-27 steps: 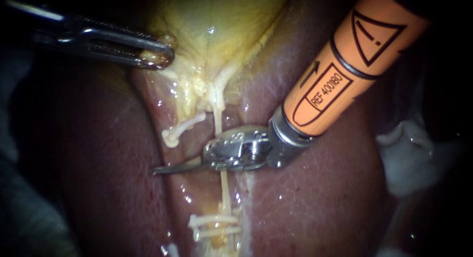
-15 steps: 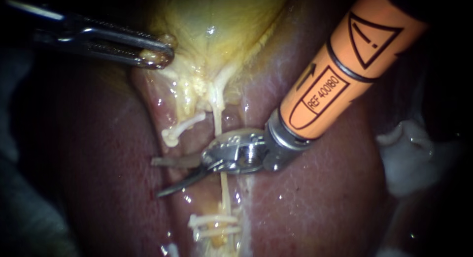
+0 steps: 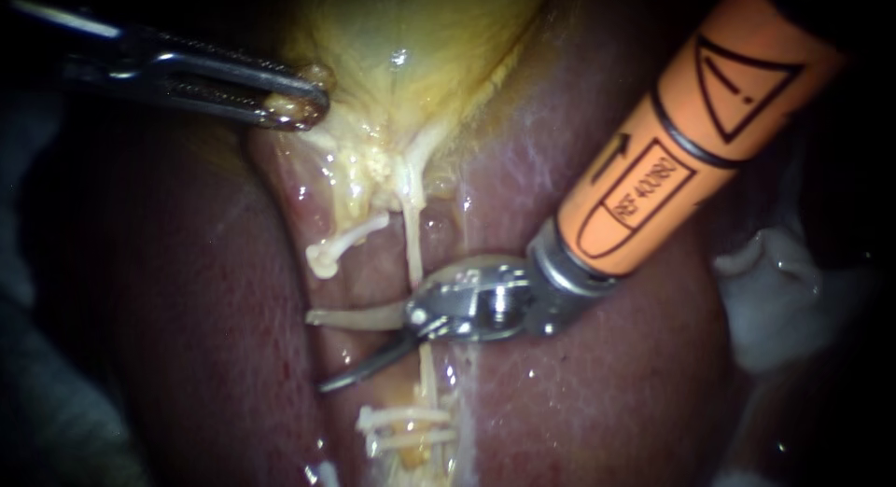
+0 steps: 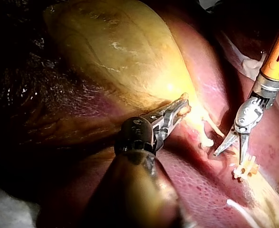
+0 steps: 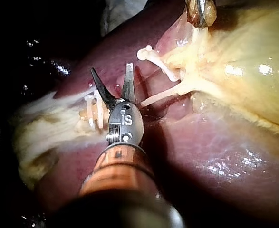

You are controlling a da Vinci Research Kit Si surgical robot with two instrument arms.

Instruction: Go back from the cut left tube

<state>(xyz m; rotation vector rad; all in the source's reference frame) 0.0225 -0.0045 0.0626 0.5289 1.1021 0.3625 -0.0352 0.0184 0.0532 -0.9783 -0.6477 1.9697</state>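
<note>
Centre frame, orange-sleeved right instrument [image 3: 327, 350], blades gaping empty, below pale cut left tube [image 3: 341, 244]; upper left, steel left instrument [image 3: 297, 109] clamps yellow gallbladder [image 3: 420, 48]

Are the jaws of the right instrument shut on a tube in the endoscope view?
No, the right instrument holds its two blades spread apart with a clear gap, and no tube lies between them.

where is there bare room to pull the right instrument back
Bare liver lies beside the right instrument, right of the pale strip. Crowded ahead: its open jaws sit between the cut left tube and the clips, with the uncut tube alongside.
</note>
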